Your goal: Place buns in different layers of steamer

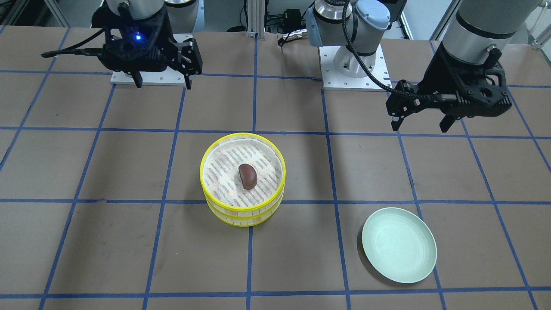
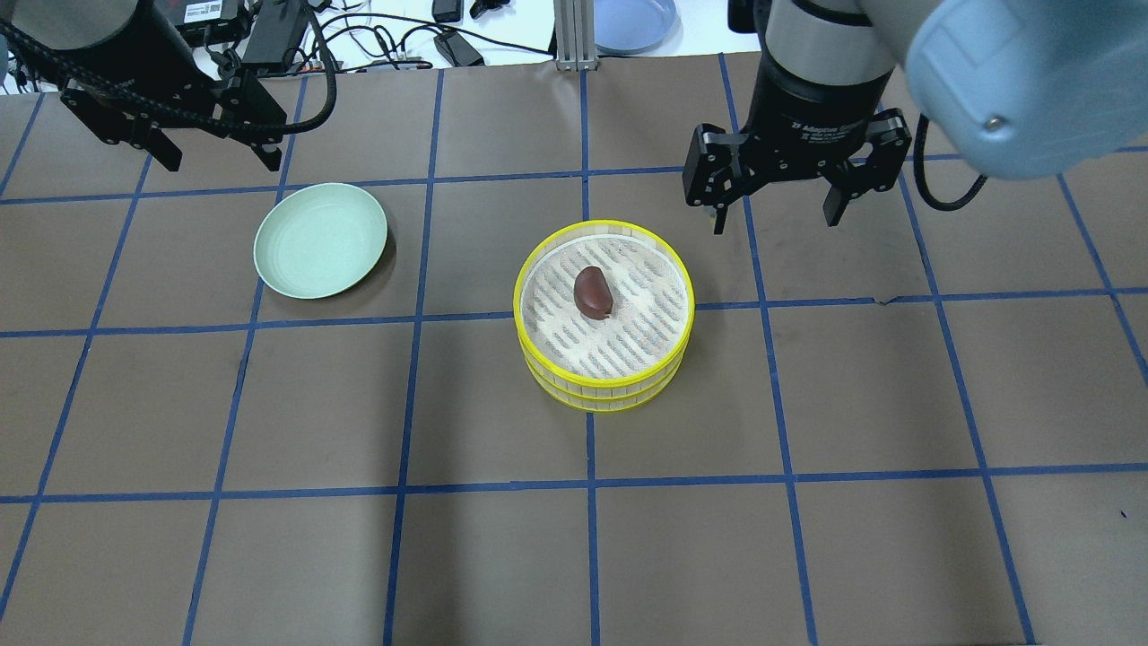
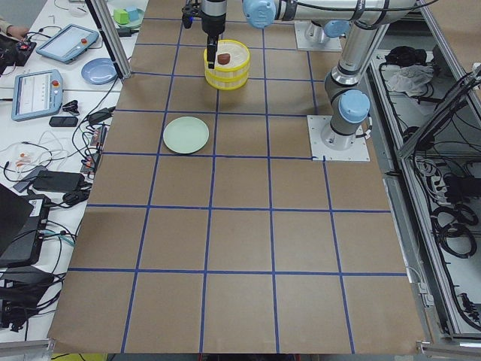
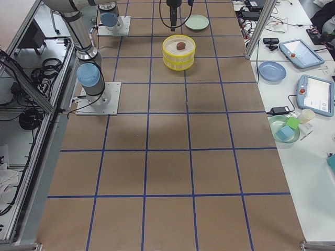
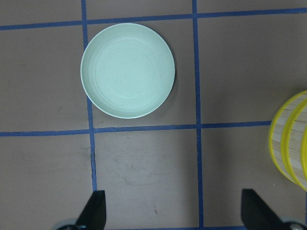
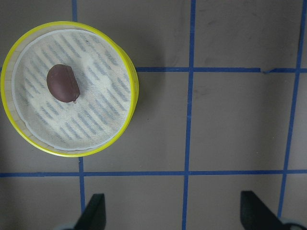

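Bright, even overhead light was on; only soft, faint shadows hugged the steamer (image 2: 605, 395), focus crisp all around it.

Brown tabletop (image 2: 502, 556), blue grid (image 2: 592, 556), probably tape; white bench (image 4: 314, 157).

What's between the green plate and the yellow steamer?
Between plate and steamer lies only bare table crossed by a blue tape line; the overhead view shows it.

Brown table (image 2: 807, 556), blue tape grid (image 2: 587, 489), carries stacked steamer trays (image 2: 619, 384); green plate (image 2: 320, 240) lies well apart, on the robot's left of them.
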Controlling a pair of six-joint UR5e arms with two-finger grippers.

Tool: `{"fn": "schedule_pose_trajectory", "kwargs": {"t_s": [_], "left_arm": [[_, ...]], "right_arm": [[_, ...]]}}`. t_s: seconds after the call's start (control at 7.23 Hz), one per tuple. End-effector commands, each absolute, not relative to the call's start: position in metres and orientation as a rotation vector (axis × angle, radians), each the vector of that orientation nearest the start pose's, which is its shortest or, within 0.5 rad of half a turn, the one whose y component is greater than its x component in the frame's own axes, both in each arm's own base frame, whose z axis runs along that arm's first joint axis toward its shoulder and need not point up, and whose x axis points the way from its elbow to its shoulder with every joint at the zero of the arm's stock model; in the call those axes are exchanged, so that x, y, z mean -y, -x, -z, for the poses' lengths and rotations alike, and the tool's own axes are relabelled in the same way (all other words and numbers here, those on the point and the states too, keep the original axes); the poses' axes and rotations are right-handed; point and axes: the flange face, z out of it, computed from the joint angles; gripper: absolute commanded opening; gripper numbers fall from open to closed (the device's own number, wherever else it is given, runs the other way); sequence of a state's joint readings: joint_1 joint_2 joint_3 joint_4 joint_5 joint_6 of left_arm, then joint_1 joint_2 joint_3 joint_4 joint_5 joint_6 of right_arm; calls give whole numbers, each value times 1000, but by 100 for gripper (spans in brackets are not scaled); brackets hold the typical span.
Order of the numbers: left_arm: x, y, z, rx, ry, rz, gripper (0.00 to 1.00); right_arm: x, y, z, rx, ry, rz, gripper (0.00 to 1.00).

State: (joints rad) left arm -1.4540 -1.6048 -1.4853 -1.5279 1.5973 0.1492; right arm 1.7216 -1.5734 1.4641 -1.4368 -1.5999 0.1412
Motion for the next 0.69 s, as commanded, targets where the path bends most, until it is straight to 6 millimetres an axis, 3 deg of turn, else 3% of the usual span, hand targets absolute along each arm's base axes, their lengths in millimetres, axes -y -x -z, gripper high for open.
{"fn": "schedule_pose_trajectory", "kwargs": {"t_s": [0.0,0.55], "left_arm": [[525,70,-519,-3101,-55,141,100],[524,70,-515,-3103,-58,132,100]], "right_arm": [[467,-151,-547,-3173,-97,14,100],[470,-151,-551,-3160,-108,68,100]]}}
